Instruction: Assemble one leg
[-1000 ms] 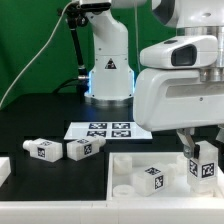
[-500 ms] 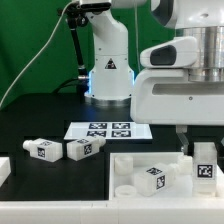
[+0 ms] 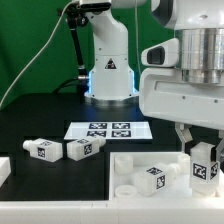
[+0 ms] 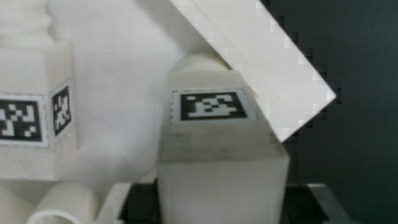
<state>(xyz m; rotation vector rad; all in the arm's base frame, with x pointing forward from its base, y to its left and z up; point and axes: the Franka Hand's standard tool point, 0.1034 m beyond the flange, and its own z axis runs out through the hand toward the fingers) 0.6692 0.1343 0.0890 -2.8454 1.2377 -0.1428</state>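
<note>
My gripper (image 3: 204,160) is shut on a leg (image 3: 205,169), a stubby white block with a square tag, and holds it upright at the exterior view's right end of the big white panel (image 3: 128,165). In the wrist view the held leg (image 4: 221,140) fills the middle between my dark fingers (image 4: 139,198), and my gripper (image 4: 222,200) is closed on it. A second leg (image 3: 152,178) lies on the panel and shows beside the held one in the wrist view (image 4: 36,110). Two more legs (image 3: 42,148) (image 3: 85,149) lie on the black table at the left.
The marker board (image 3: 104,130) lies flat behind the panel, in front of the arm's base (image 3: 108,70). Another white part (image 3: 3,170) sits at the far left edge. The panel's raised rim (image 4: 267,60) runs close behind the held leg.
The held leg has stayed upright at the same height. The wrist housing has turned above it. The other legs have not moved.
</note>
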